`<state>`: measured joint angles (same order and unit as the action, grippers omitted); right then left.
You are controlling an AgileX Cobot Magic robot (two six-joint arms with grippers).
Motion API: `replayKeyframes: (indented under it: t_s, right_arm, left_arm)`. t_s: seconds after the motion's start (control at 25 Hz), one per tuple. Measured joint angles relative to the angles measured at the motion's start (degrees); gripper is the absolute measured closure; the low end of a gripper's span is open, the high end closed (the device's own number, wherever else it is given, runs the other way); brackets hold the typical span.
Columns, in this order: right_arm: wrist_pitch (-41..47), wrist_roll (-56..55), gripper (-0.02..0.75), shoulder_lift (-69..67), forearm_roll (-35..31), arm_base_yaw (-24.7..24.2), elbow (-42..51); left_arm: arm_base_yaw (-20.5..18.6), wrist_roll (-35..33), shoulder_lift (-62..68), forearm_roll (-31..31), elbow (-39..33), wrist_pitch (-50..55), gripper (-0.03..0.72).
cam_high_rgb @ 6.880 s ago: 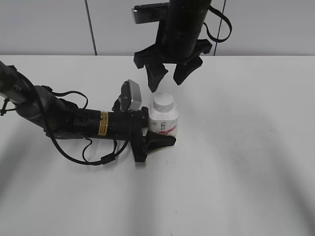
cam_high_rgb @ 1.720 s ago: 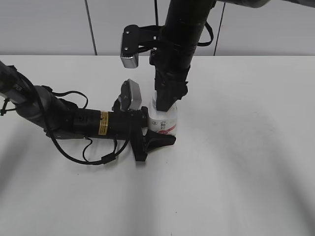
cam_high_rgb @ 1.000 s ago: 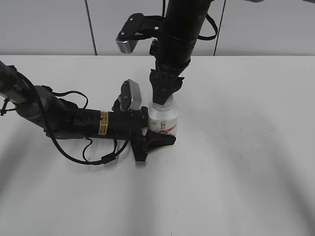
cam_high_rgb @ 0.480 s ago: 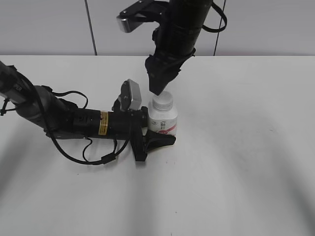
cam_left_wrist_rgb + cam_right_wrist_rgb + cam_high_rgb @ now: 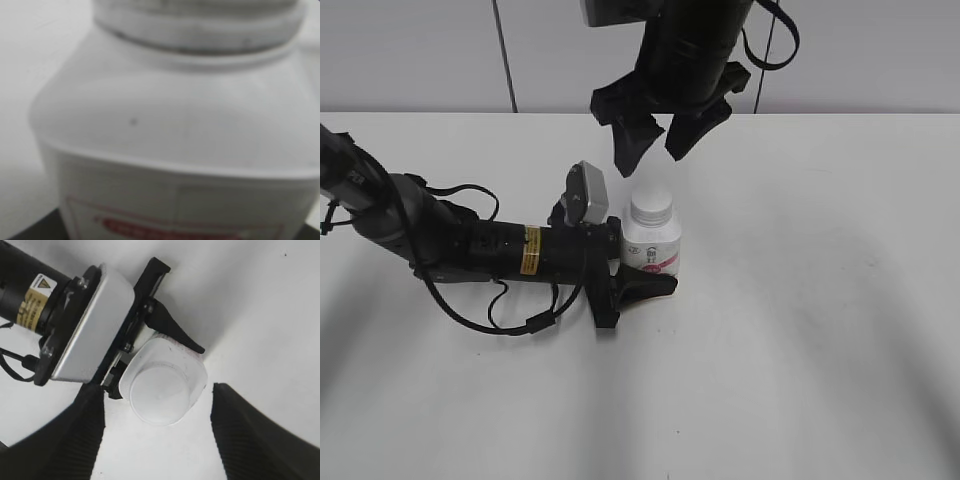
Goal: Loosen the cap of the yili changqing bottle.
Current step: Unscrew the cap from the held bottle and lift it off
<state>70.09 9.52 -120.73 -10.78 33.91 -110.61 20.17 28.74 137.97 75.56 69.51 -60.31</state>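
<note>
With the left hand (image 5: 638, 268) clamping the yili changqing bottle (image 5: 651, 250) upright on the tabletop (image 5: 820, 300), lower the released right hand (image 5: 656, 143) squarely over the cap (image 5: 651, 207), clench, then twist.

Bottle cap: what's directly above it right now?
The open right gripper hangs above the cap, clear of it. The left gripper holds the bottle; contents hidden.

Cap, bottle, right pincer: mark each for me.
cap (image 5: 160, 392): right wrist view, centre of its flat top.
bottle (image 5: 652, 252): exterior view, front label face.
right pincer (image 5: 656, 146): exterior view, midway between its open fingertips, above the cap.
</note>
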Motion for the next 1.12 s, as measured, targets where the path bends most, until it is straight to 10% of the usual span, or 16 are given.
replayKeyframes:
  t_s: [1.12]
  right_arm:
    - [0.00,-21.28,0.218,-3.01,-0.16,0.00,3.32]
  left_arm:
    - [0.00,0.44,-0.41,0.00,0.00,1.32,0.291]
